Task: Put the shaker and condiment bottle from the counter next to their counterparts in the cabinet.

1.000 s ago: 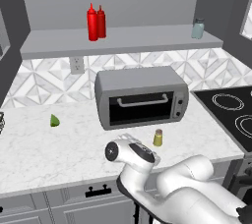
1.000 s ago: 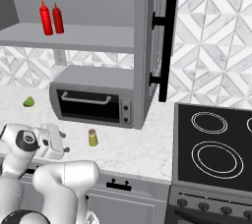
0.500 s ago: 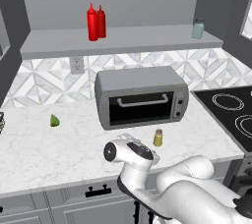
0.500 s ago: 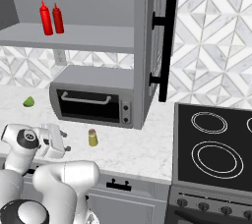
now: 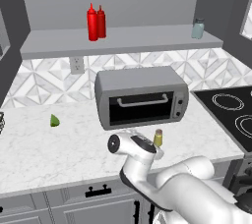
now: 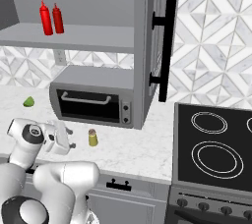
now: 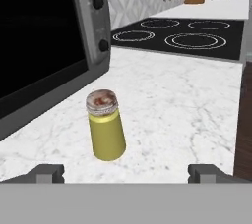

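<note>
The olive-yellow shaker (image 7: 105,132) stands upright on the marble counter (image 5: 69,149) in front of the toaster oven, also seen as shaker (image 5: 158,137) and shaker (image 6: 92,137). My gripper (image 7: 125,174) is open, low over the counter and pointing at the shaker from close by, with nothing between its fingertips (image 7: 47,173); it shows too as gripper (image 5: 156,150) and gripper (image 6: 70,138). Two near-identical red condiment bottles (image 5: 92,22) (image 5: 101,21) stand side by side on the cabinet shelf (image 5: 128,41). A pale teal-grey shaker (image 5: 198,28) stands at the shelf's right end.
The grey toaster oven (image 5: 142,98) sits just behind the shaker. A black cooktop (image 6: 216,142) lies to the right. The cabinet door with black handle (image 6: 165,46) stands open over the counter. A green lime wedge (image 5: 54,120) lies at the left.
The hand has shifted only slightly near the olive-yellow shaker. The jaws stay open and the shaker has not moved.
</note>
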